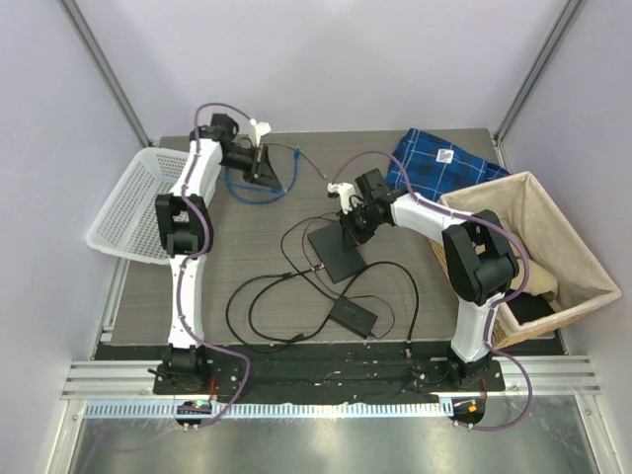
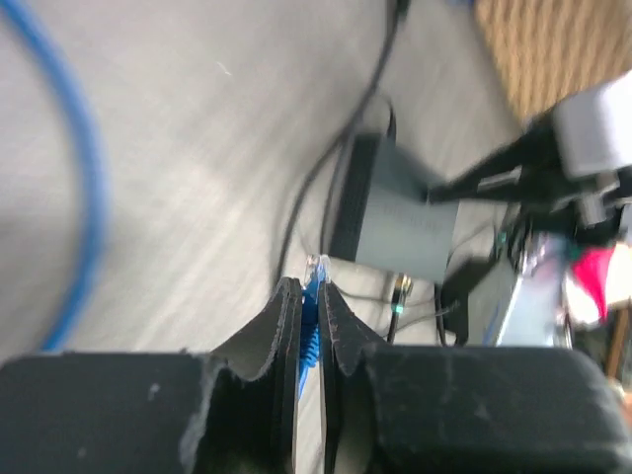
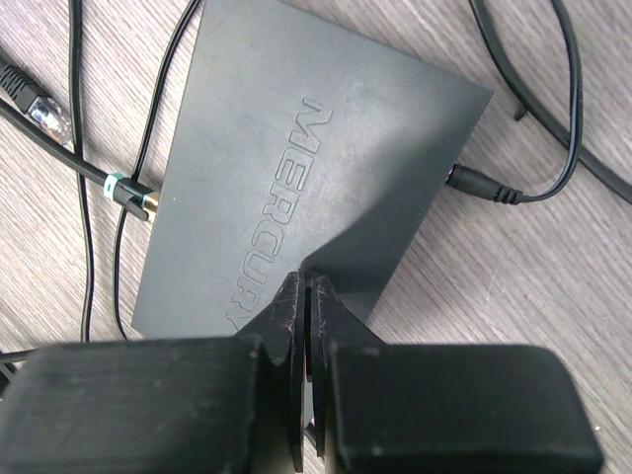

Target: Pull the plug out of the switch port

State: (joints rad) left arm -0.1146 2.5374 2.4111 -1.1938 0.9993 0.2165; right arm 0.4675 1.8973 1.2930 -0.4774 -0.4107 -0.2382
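Gripping a blue cable [image 2: 312,331] just behind its clear plug [image 2: 316,267], the left jaws are pinched shut on it, and the plug tip pokes out past their tips. Off to their left a loop of the same cable blurs across the surface [image 2: 197,148]. Ahead of these jaws and slightly right, apart from the plug, lies the dark grey switch [image 2: 395,212]. Its near narrow edge faces them, though no single port can be made out there. The right jaws are closed with nothing between them, their tips set on the switch's top beside the MERCURY lettering [image 3: 286,197]. Left of these jaws a gold-tipped connector [image 3: 133,195] meets the switch's edge. To their right a black power jack [image 3: 474,185] sits in the opposite edge.
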